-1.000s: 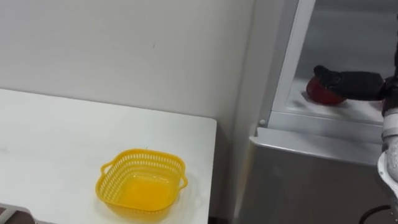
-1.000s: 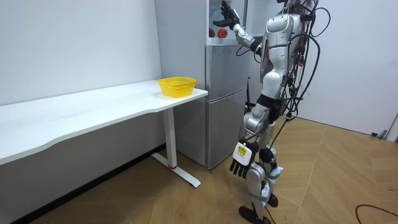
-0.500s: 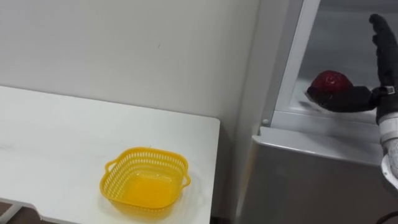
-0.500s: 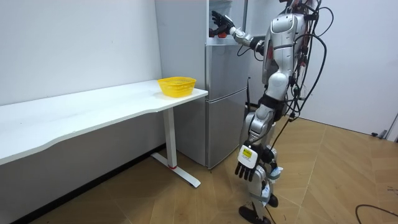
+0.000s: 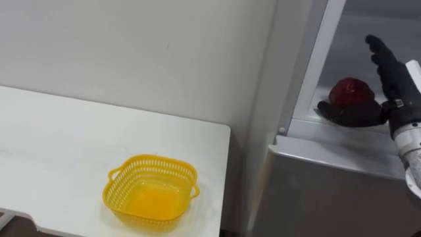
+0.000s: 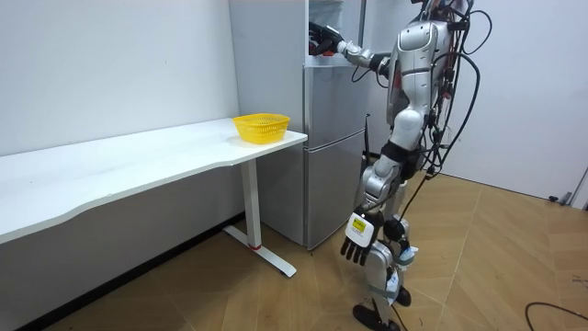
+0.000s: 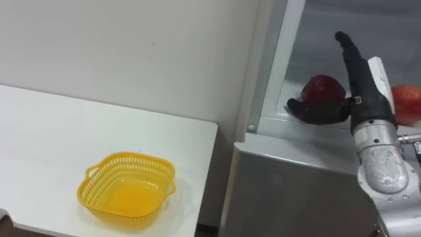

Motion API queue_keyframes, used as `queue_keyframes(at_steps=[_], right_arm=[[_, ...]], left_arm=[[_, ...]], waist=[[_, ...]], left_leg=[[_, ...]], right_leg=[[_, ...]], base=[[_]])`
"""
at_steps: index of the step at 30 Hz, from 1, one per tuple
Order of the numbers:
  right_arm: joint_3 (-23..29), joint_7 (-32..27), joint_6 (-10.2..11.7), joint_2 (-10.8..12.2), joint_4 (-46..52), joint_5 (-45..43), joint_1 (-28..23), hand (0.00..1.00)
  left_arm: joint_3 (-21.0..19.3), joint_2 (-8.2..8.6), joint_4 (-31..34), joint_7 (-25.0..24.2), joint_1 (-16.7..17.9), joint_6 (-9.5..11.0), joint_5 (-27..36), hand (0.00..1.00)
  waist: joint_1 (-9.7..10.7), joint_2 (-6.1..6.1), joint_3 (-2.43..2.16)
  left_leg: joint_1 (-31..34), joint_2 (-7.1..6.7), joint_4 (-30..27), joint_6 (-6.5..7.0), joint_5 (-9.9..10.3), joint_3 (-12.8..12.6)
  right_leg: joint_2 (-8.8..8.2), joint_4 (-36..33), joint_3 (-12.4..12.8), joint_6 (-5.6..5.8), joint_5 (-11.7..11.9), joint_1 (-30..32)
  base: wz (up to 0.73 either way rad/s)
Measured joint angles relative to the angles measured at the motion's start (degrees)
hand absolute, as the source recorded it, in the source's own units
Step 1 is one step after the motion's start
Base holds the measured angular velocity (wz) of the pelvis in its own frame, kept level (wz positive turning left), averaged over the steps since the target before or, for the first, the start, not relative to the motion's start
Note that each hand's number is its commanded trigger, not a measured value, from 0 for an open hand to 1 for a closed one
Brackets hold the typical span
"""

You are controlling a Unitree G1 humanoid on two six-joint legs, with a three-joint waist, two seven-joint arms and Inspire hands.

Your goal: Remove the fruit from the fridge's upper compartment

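- left hand (image 6: 354, 244) hangs low beside the robot's leg in the room view, its fingers loose and pointing down.
- the robot stands upright facing the fridge (image 7: 296, 191), just past the end of the desk (image 7: 39, 131).
- a yellow basket (image 7: 87, 191) sits on the desk near the fridge-side end, with a handle loop at each side.
- the desk's end stands just beside the fridge with a narrow gap between them, and a plain pale wall (image 7: 131, 52) runs behind the desk.
- the fridge's lower door is closed. the upper compartment above it is open, with a white shelf (image 7: 283, 125) along its bottom.
- right hand (image 7: 364, 89) reaches in over that shelf on a raised arm. its fingers are straight, held together and pointing up, and the thumb stretches sideways toward the robot's left.
- a red apple (image 7: 322, 87) rests on the shelf in the crook between thumb and fingers. the thumb lies low across its front and the fingers stand straight beside it. whether the palm touches it cannot be told.
- a second fruit (image 7: 408, 104), reddish-orange, lies farther right on the same shelf, beyond the back of the right hand.
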State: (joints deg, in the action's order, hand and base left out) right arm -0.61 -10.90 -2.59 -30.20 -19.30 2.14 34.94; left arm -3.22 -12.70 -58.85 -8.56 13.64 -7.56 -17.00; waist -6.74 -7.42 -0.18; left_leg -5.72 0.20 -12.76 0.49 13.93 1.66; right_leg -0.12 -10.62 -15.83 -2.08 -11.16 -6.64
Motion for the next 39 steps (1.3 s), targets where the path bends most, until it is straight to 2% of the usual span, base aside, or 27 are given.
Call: queue_keyframes(at_steps=[6, 16, 17, 18, 19, 20, 28, 37, 39], right_arm=[[-0.26, 3.21, -0.01, -0.07, -7.02, 1.46, 4.53, 0.0], [-0.41, 6.43, 0.0, -0.89, -8.85, 4.7, 5.0, 0.0], [-0.41, 6.81, 0.0, -0.94, -8.9, 4.71, 5.07, 0.05], [-0.41, 7.09, 0.0, -0.93, -9.31, 4.71, 5.34, 0.62], [-0.41, 7.34, 0.0, -0.94, -9.68, 4.7, 5.62, 0.93], [-0.41, 7.83, 0.01, -0.96, -10.3, 4.7, 6.16, 1.0], [-0.42, 11.21, 0.02, -1.37, -11.83, 4.71, 6.85, 1.0], [-0.75, 10.97, 0.0, -1.6, -12.81, 4.43, 8.37, 1.0], [-1.21, 11.06, 0.0, -1.69, -13.41, 4.41, 9.2, 1.0]], left_arm=[[-0.02, -0.02, 1.02, -0.23, 0.78, -0.05, -0.02, 0.0], [0.07, -0.03, 1.21, -1.0, 0.86, -0.68, 0.05, 0.0], [0.07, -0.03, 1.21, -1.0, 0.86, -0.71, 0.05, 0.0], [0.07, -0.03, 1.21, -1.02, 0.79, -0.8, 0.04, 0.0], [0.07, -0.03, 1.2, -1.05, 0.75, -0.87, 0.04, 0.0], [0.15, -0.03, 1.18, -1.13, 0.62, -1.03, 0.06, 0.0], [1.79, -0.29, 0.92, -2.43, 0.02, -2.18, 0.54, 0.0], [2.43, -0.32, 0.89, -3.29, -0.37, -2.36, 0.57, 0.0], [2.43, -0.39, 0.89, -3.28, -0.36, -2.4, 0.57, 0.0]], waist=[[0.09, 0.06, 0.07], [0.08, -0.03, 0.16], [0.07, -0.1, 0.2], [0.07, -0.18, 0.32], [0.08, -0.16, 0.46], [0.09, -0.02, 0.73], [0.15, 0.06, 0.8], [0.01, 0.26, 0.74], [0.01, 0.39, 0.6]], left_leg=[[0.09, 0.01, -0.09, 0.0, 0.0, -0.02], [0.03, -0.01, -0.13, 0.0, 0.0, 0.02], [-0.02, -0.01, -0.14, 0.0, 0.0, -0.01], [-0.05, 0.0, -0.14, 0.0, 0.0, -0.01], [-0.05, 0.0, -0.16, 0.0, 0.0, -0.01], [-0.04, 0.0, -0.2, 0.0, 0.0, -0.03], [-0.04, 0.02, -0.23, -0.01, 0.01, -0.07], [0.02, 0.01, -0.23, -0.01, 0.01, -0.01], [0.0, 0.03, -0.24, -0.01, 0.0, 0.03]], right_leg=[[0.02, -0.12, 0.11, -0.02, 0.01, -0.05], [0.1, -0.12, 0.8, -0.03, 0.0, -0.19], [0.13, -0.1, 0.89, -0.03, 0.0, -0.21], [0.15, -0.08, 0.95, -0.04, 0.0, -0.24], [0.17, -0.08, 0.99, -0.04, 0.0, -0.24], [0.2, -0.07, 1.13, -0.04, 0.0, -0.24], [0.24, -0.11, 1.23, -0.04, 0.0, -0.25], [0.21, -0.16, 1.21, -0.05, 0.0, -0.22], [0.21, -0.15, 1.24, -0.05, 0.0, -0.22]], base=[[0.0], [0.0], [0.0], [0.0], [0.0], [0.0], [0.0], [0.0], [0.0]])
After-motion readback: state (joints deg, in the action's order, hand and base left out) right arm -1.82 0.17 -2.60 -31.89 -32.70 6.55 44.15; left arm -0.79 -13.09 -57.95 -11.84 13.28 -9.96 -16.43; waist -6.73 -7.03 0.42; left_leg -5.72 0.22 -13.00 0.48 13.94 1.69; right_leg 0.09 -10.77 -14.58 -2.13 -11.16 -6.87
